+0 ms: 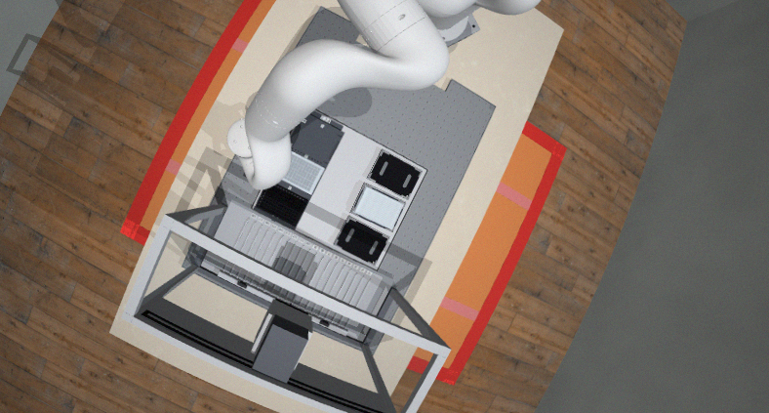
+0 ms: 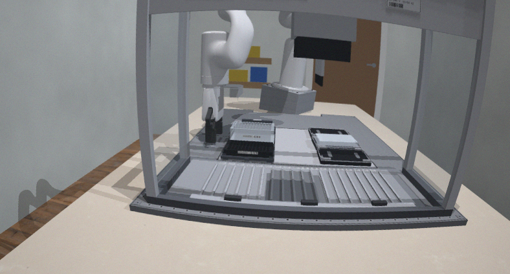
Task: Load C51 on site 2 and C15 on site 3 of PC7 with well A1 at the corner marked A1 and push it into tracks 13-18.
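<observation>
Left of carrier PC7 [image 2: 248, 154], the gripper [image 2: 211, 129] is seen released, grasping nothing. In the top view it is hidden under the arm [image 1: 344, 70]. Plate labels cannot be read.

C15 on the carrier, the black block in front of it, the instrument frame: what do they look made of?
C15: pale, faintly translucent, likely moulded plastic. C51: matte black, no glare, probably opaque plastic. Instrument frame: uniform light grey, satin, looks like painted metal; could be plastic.
</observation>
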